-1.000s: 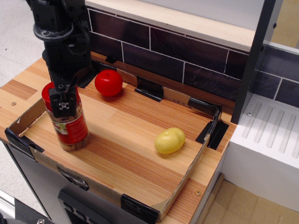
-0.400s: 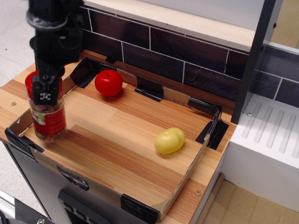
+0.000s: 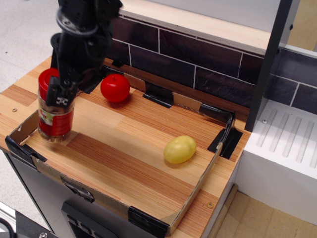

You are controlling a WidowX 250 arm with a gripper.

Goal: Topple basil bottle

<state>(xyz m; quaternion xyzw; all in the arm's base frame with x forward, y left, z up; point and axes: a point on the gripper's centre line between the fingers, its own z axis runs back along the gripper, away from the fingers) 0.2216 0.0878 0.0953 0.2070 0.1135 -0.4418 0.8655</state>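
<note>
The basil bottle [image 3: 55, 121] is a clear jar with a red lid and red label. It stands roughly upright at the near left corner of the cardboard tray [image 3: 195, 191], close to the left rim. My gripper [image 3: 60, 96] comes down from above, leaning from the upper right. Its jaws are closed around the jar's upper part just below the lid, with one black finger [image 3: 62, 100] in front of the glass. The far finger is hidden behind the jar.
A red tomato [image 3: 115, 88] sits at the tray's back left, right of the arm. A yellow lemon-like fruit [image 3: 180, 149] lies centre right. A dark tiled wall [image 3: 198, 59] runs behind, and a white ribbed drainer [image 3: 287, 144] stands to the right.
The bottle has been carried left toward the tray's left rim while staying upright. The arm's upper body now leans over from the right instead of standing straight above.
</note>
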